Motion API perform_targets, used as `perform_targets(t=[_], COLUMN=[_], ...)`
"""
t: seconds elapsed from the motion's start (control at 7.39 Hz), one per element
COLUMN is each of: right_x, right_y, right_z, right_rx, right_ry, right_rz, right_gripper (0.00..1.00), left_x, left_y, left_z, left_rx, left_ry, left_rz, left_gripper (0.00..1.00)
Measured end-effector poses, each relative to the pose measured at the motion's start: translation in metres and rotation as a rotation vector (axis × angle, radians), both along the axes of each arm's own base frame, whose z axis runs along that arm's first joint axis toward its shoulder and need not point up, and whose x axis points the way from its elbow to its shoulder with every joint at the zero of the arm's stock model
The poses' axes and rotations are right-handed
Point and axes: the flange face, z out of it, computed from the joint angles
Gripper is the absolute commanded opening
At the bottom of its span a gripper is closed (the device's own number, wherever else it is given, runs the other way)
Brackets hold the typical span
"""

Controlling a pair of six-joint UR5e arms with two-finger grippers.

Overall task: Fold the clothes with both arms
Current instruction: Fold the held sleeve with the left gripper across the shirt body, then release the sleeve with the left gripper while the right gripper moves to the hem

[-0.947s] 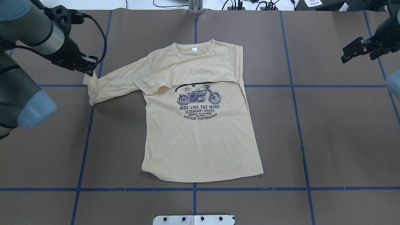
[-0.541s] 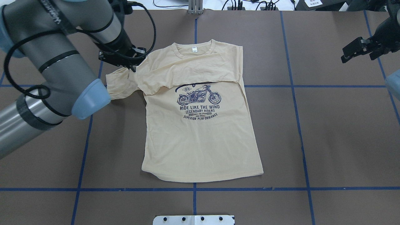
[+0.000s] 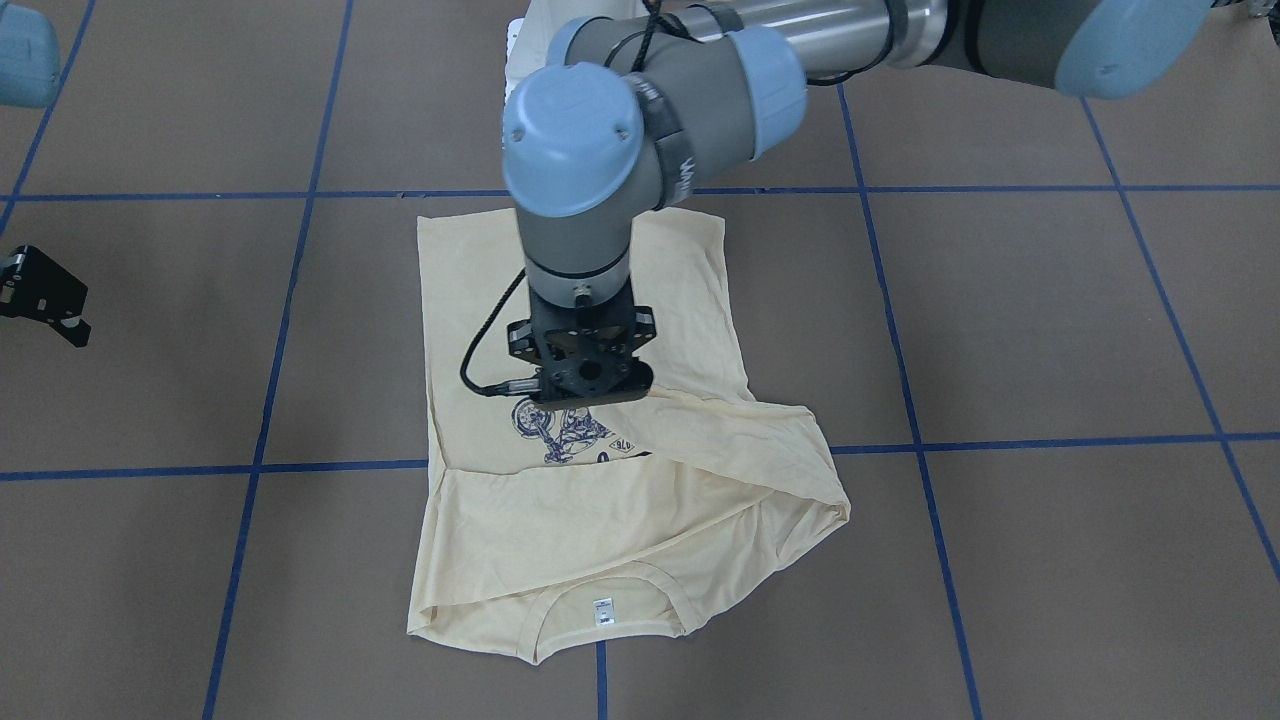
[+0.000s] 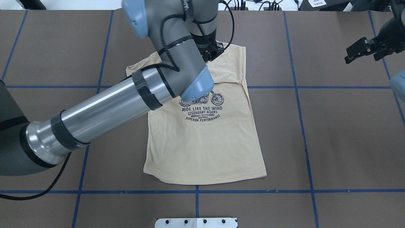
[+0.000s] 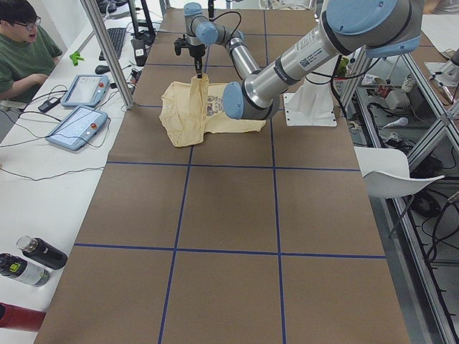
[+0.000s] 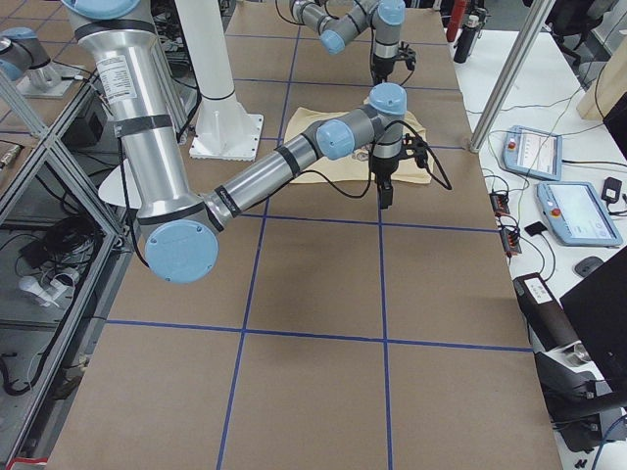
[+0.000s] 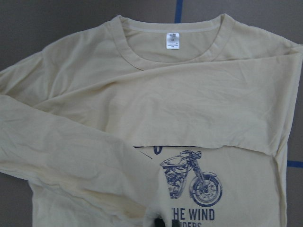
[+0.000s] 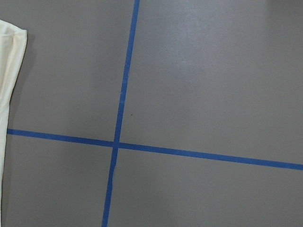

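The clothes are one pale cream-yellow long-sleeved T-shirt (image 4: 202, 142) lying face up on the brown table, motorcycle print showing, collar at the far side. One sleeve lies folded across the chest (image 7: 189, 123). My left gripper (image 4: 212, 53) hangs over the upper chest, shut on the other sleeve's end (image 7: 142, 208), which drapes back toward the shoulder (image 3: 760, 430). In the front view the left gripper (image 3: 585, 395) sits just above the print. My right gripper (image 4: 360, 52) hovers open off to the shirt's side over bare table, holding nothing (image 3: 45, 300).
Blue tape lines (image 4: 196, 191) grid the brown table cover. A white base plate (image 4: 196, 222) sits at the near edge. A seated person (image 5: 25, 43), tablets (image 5: 75, 125) and bottles (image 5: 32, 261) line the side bench.
My left arm swung from the table's left side across to the shirt's chest, dragging the sleeve end with it over the body. The right arm stayed still.
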Motion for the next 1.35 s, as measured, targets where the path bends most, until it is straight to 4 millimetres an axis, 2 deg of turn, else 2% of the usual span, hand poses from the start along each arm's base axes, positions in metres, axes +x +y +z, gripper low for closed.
perform_targets(t=[0.14,0.27,0.54,0.68,1.08,1.22,1.35], right_x=[0.000,0.000,-0.001,-0.001,-0.005,-0.011,-0.022], right_y=[0.000,0.000,0.000,0.000,0.000,0.001,0.006], right_z=[0.000,0.000,0.000,0.000,-0.004,-0.006,-0.012], right_rx=[-0.002,-0.002,-0.002,-0.003,-0.014,-0.023,-0.045], right_ry=[0.000,0.000,0.000,-0.001,-0.006,-0.010,-0.018], right_rz=[0.001,0.001,0.000,0.001,0.012,0.016,0.029], right_gripper=[1.00,1.00,1.00,1.00,1.00,1.00,1.00], left_x=[0.036,0.063,0.093,0.103,0.131,0.131,0.124], left_y=[0.006,0.014,0.031,0.038,0.063,0.067,0.072], left_z=[-0.003,-0.007,-0.026,-0.037,-0.051,-0.054,-0.045], left_rx=[-0.004,-0.005,-0.022,-0.036,-0.003,0.011,0.035], left_ry=[0.019,0.035,0.089,0.125,0.207,0.218,0.221], left_rz=[-0.005,-0.018,-0.047,-0.061,-0.031,-0.019,0.001], left_gripper=[0.00,0.00,0.00,0.99,1.00,1.00,1.00])
